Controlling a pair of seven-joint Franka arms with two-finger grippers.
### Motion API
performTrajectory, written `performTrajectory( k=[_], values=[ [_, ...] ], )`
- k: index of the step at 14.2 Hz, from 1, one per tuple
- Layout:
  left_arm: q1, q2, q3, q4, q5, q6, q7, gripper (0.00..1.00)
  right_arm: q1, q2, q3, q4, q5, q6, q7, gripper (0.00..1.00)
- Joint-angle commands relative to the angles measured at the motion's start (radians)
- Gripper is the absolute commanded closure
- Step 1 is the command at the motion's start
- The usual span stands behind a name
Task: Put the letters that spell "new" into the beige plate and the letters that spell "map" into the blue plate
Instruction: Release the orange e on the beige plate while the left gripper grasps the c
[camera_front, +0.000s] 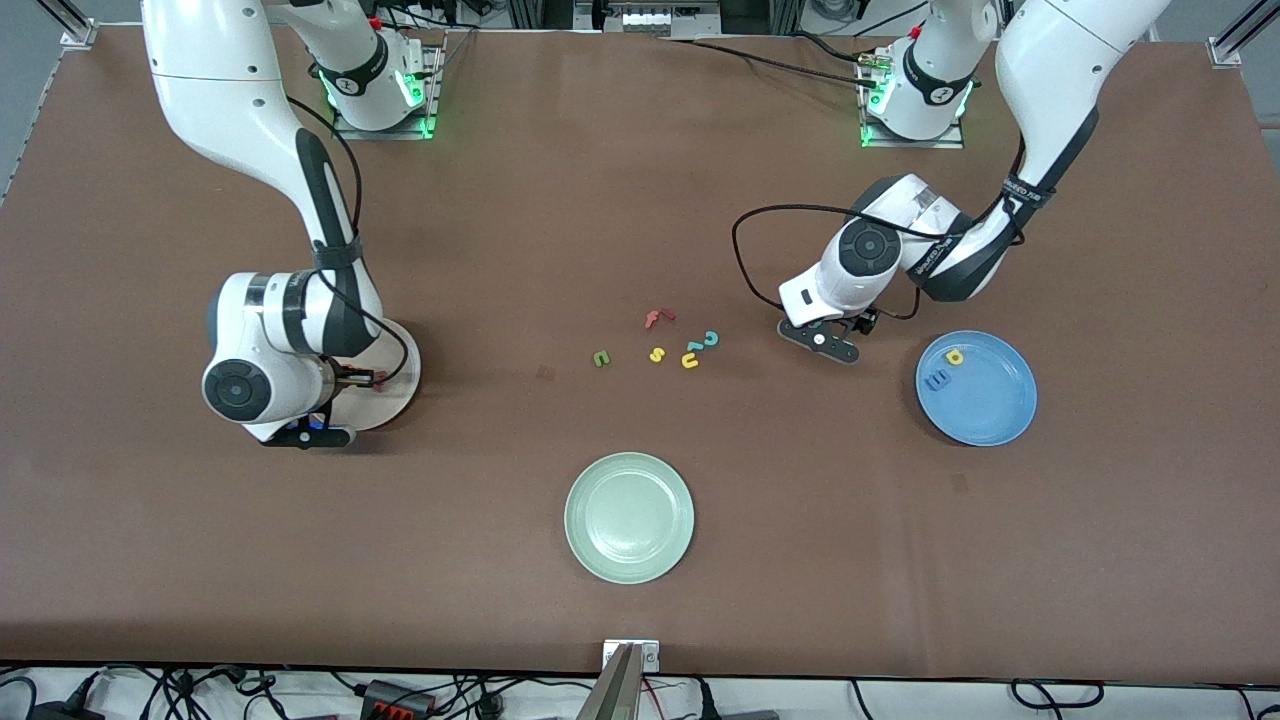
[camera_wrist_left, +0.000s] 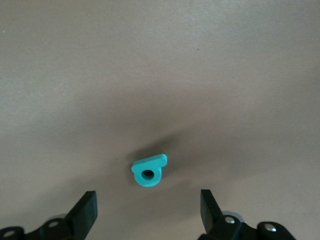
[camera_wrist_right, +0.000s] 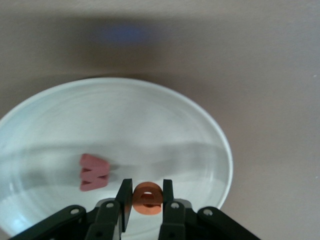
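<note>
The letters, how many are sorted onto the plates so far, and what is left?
Done: the pink "w" lies in the beige plate, the blue "m" and yellow "a" in the blue plate. In hand: the right hand grips the orange "e" over the beige plate; the left hand, open, hovers over the teal "p". Left: the green "n" and the other letters mid-table.

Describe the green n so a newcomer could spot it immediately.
Start at the pale green plate nearest the front camera, then look farther from the camera to the cluster of letters mid-table. The n sits at the cluster's end toward the right arm, beside the yellow s. It is the only dark green letter.
</note>
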Motion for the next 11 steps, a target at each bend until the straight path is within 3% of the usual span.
performTrajectory(
  k=[1,4,8,11],
  values=[
    [0.013,0.000,-0.002,-0.019,0.034,0.030,-0.013,0.32,0.004,-0.038,0.016,-0.022,0.014,0.025,-0.005,0.00],
    [0.017,0.022,0.003,-0.019,0.069,0.052,-0.014,0.35,0.066,-0.048,0.025,0.039,0.025,0.025,-0.003,0.00],
    [0.012,0.045,0.004,-0.011,0.078,0.068,-0.016,0.38,0.227,-0.027,0.025,0.113,0.181,0.036,-0.003,0.00],
    [0.012,0.057,0.030,-0.005,0.143,0.069,-0.027,0.42,0.339,0.007,0.025,0.159,0.196,0.053,0.042,0.04]
  ],
)
